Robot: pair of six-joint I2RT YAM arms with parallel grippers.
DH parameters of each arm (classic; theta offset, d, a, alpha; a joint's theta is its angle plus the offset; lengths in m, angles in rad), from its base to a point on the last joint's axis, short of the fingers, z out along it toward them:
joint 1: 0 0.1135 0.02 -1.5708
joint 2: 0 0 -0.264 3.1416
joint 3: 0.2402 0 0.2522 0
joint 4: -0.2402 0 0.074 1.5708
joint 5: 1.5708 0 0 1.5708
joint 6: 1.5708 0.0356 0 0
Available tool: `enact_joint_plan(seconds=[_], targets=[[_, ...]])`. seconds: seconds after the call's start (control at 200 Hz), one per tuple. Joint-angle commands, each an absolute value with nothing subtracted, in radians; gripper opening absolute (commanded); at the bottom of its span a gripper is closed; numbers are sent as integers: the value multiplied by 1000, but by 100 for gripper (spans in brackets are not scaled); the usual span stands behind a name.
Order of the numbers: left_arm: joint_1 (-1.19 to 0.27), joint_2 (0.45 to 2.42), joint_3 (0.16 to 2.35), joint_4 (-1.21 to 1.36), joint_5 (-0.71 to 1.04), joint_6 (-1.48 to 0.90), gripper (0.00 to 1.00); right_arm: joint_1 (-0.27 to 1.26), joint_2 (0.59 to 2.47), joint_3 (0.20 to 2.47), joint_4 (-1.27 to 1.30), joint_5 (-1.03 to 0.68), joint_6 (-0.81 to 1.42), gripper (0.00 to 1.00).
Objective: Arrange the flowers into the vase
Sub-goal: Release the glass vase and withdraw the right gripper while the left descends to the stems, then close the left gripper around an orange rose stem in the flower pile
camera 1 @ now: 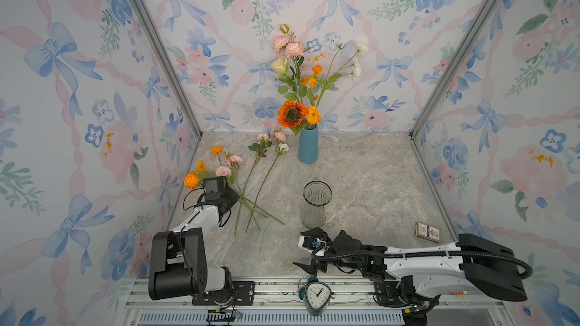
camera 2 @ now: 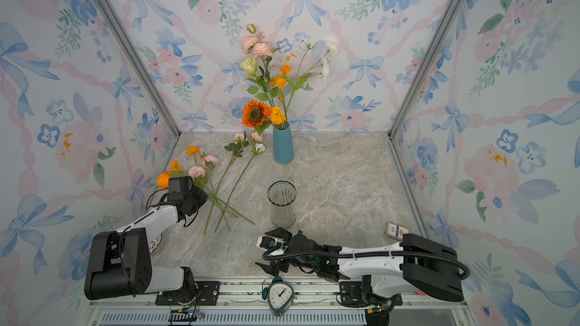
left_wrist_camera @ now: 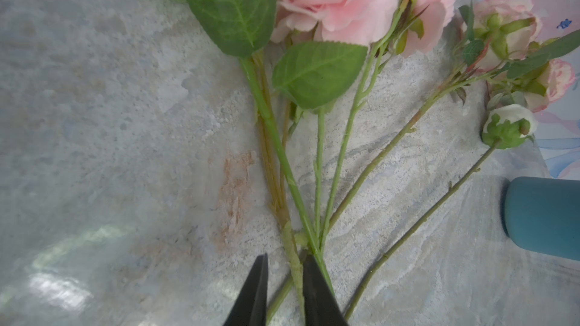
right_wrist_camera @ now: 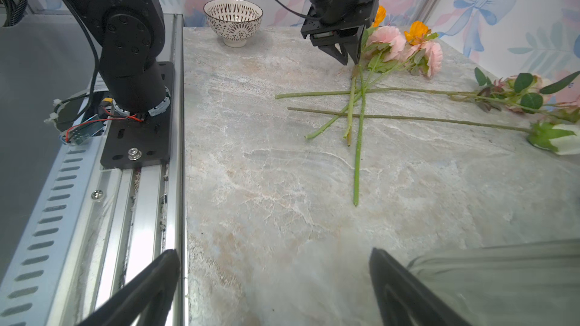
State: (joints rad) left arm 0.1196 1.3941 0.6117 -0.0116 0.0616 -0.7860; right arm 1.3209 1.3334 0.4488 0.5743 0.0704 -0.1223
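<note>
**petal_pusher:** While a bunch already stands in the blue vase (camera 1: 308,148), both top views show loose flowers (camera 1: 223,171) lying left of centre, glass vase (camera 1: 315,211) empty, left gripper (camera 1: 233,197) over their stems.

**yam_fan:** Left wrist, bottom centre: fingers (left_wrist_camera: 317,296) nearly together around one stem (left_wrist_camera: 295,271), can't tell if pinched. Right wrist: right gripper (right_wrist_camera: 273,252) spread wide, empty.

The glass vase (right_wrist_camera: 502,283) is blurred and cut off in the right wrist view.

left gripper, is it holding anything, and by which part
The left gripper straddles one flower stem, nearer the blooms than the cut end, on the table. A gap shows at one finger, so a real hold cannot be told.
</note>
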Motion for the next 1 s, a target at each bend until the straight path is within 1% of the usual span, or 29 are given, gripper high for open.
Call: enact_joint_plan(seconds=[0.0,0.105,0.34,0.525,0.545,0.63,0.995], targets=[[132,1429,640,31,85,-760,21,1352,1394,509,659,155,-133,97],[134,1448,648,43,81,-759,21,1354,1425,514,680,140,-123,97],[138,1495,673,67,95,-764,21,1353,1429,523,655,158,-150,97],[138,1524,675,70,98,-768,21,1354,1442,535,648,141,-145,97],[138,1527,706,70,99,-768,21,1354,1442,537,645,141,-145,97],[137,1539,714,70,97,-767,21,1353,1437,539,636,142,-150,97],[137,1570,704,94,94,-780,19,1353,1439,543,624,139,-150,97]])
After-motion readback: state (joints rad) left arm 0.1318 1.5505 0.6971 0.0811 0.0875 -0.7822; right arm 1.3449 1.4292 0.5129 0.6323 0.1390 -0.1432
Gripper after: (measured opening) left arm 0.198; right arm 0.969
